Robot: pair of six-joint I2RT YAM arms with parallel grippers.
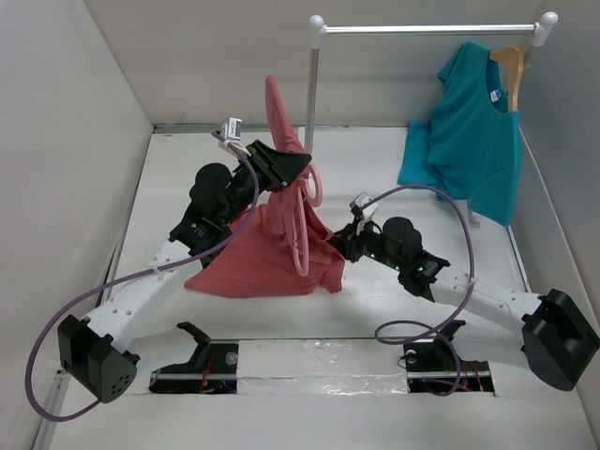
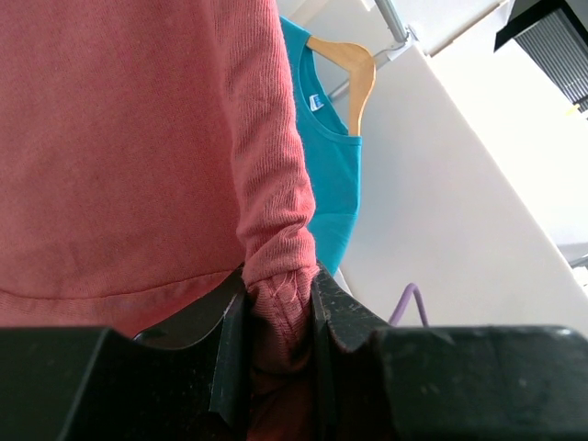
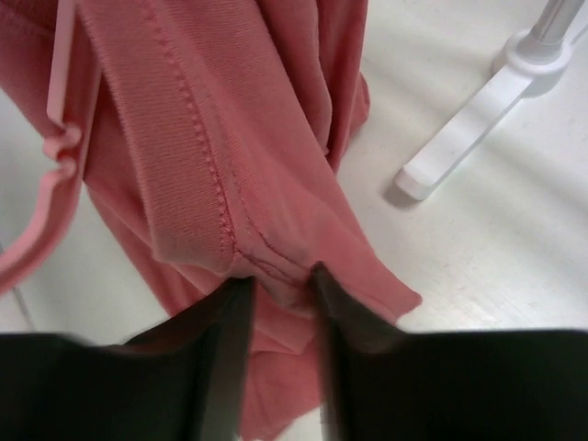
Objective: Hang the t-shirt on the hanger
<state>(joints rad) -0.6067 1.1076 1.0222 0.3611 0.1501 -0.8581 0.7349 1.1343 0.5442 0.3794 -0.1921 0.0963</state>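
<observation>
At frame centre: left gripper (image 1: pixel 279 169), clamped on a raised fold of the t-shirt (image 1: pixel 253 267). Right gripper (image 1: pixel 343 246), lower right, pinched shut on a stitched edge. The hanger (image 1: pixel 298 234) lies against the cloth between them. Likely best handling: keep the fabric taut and the opening spread. Writing: the teal shirt (image 2: pixel 326 175) has a neck tag, unreadable.

Pretty plain setup here: a white surface (image 1: pixel 187 178) boxed in by blank white walls (image 1: pixel 56 112) on the left, back and right, evenly lit with only soft shadows. A clothes rail (image 1: pixel 427 29) stands at the back right, silver posts with a silver bar on top, its white foot (image 3: pixel 469 129) resting on the surface. A teal t-shirt (image 1: pixel 473 141) hangs from it on a tan wooden hanger (image 1: pixel 512 70). A silvery tape strip (image 1: pixel 319 380) runs along the near edge.
</observation>
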